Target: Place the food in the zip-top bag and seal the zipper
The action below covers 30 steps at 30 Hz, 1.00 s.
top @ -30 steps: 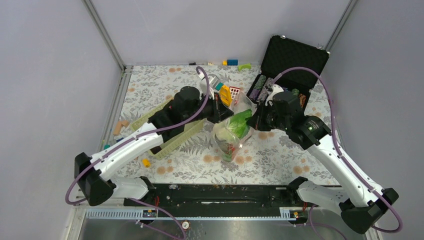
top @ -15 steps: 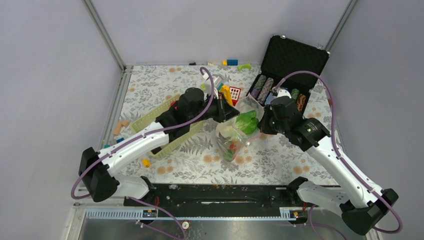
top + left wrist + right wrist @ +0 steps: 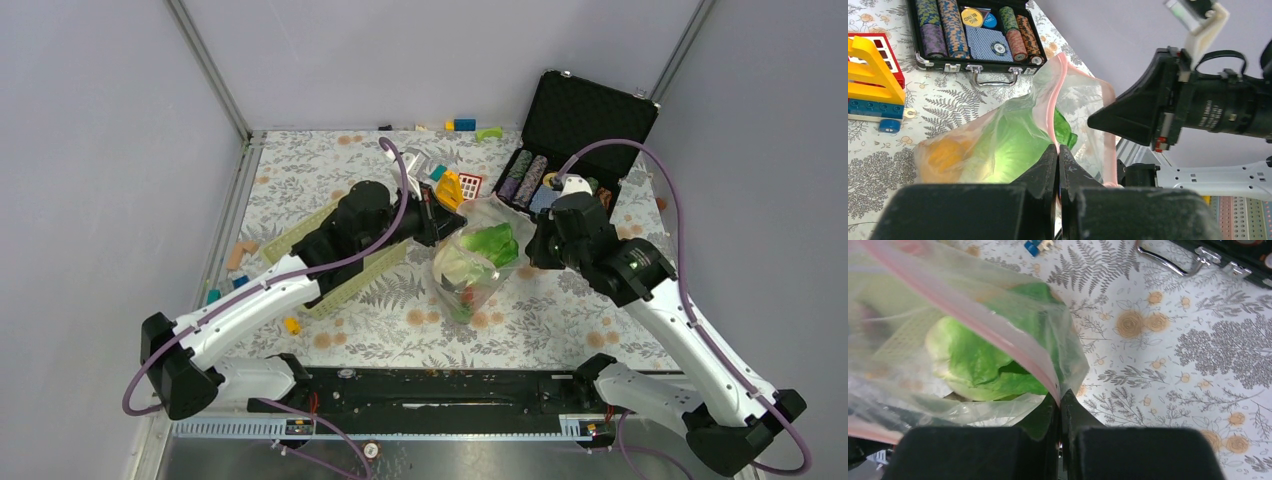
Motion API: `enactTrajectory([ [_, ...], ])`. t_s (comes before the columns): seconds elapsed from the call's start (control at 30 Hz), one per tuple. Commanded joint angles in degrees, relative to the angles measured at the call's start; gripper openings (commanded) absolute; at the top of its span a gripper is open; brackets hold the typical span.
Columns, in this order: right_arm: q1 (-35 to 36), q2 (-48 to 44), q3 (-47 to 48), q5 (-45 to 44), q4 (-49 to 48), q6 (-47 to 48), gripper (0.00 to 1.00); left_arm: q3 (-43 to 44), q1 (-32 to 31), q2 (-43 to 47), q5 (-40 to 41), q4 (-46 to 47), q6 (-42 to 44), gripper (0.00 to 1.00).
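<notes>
At the near edge of the table [image 3: 560, 320], both arms are reaching away from their bases toward the middle. A small yellow thing [image 3: 291, 324], too small to identify, is lying on the flowered cloth at the near left, just beside the near end of the pale green basket [image 3: 365, 272].

Farther in, the zip-top bag [image 3: 470, 270] is hanging between the two grippers at the centre of the table, its closed end pointing toward the near side. Whether that end is touching the cloth cannot be told. Through the clear plastic a red piece [image 3: 462, 296] is showing at the near end and a green leafy piece [image 3: 490, 243] is sitting higher up, close to the mouth.

The left gripper [image 3: 1058, 150] is pinching the zipper [image 3: 1053, 100] with its jaws pressed together on the pink strip at the bag's left side. The right gripper [image 3: 1060, 397] is clamping the same strip at the right side, jaws equally tight. In both wrist views the two halves of the strip are standing apart, so the mouth is gaping.

Beyond the bag, a yellow block [image 3: 450, 188] and a red and white block [image 3: 469, 184] are sitting together. To their right, the black case [image 3: 590, 115] is standing open with poker chips [image 3: 943, 27] in rows. At the far edge, a blue block [image 3: 464, 125] and a green block [image 3: 489, 132] are lying side by side.
</notes>
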<state>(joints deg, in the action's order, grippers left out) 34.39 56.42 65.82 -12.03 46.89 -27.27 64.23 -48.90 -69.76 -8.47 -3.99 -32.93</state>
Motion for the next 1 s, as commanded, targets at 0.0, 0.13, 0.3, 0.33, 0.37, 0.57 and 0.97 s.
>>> enactTrajectory([
  [0.0, 0.09, -1.59, 3.61, 5.62, -1.55, 1.89, 0.0, 2.24, 0.17, -0.71, 1.8, 4.08, 0.93, 0.0],
  [0.13, 0.13, -1.85, 4.06, 6.79, -1.84, 2.0, 0.0, 3.32, 0.27, -0.37, 4.33, -0.02, 1.9, 0.32],
  [0.3, 0.09, -2.07, 3.54, 7.42, -2.39, 2.0, 0.0, 3.65, 2.52, 1.98, 9.92, -5.48, 2.21, 0.99],
  [0.33, 0.1, -2.03, 3.57, 7.6, -2.37, 2.04, 0.0, 3.4, 3.39, 2.72, 11.05, -6.71, 2.07, 0.99],
  [0.37, 0.14, -2.05, 3.61, 7.74, -2.35, 2.2, 0.0, 3.12, 4.7, 3.63, 12.38, -8.32, 1.66, 0.99],
  [0.57, 0.14, -2.45, 3.24, 9.02, -2.41, 3.25, 0.0, -1.56, 14.83, 9.28, 22.1, -18.29, -2.18, 0.99],
  [0.97, 0.13, -6.96, -2.01, 8.41, -6.3, 8.34, 0.0, -10.22, 30.34, 4.05, 23.9, -12.8, -4.57, 0.99],
])
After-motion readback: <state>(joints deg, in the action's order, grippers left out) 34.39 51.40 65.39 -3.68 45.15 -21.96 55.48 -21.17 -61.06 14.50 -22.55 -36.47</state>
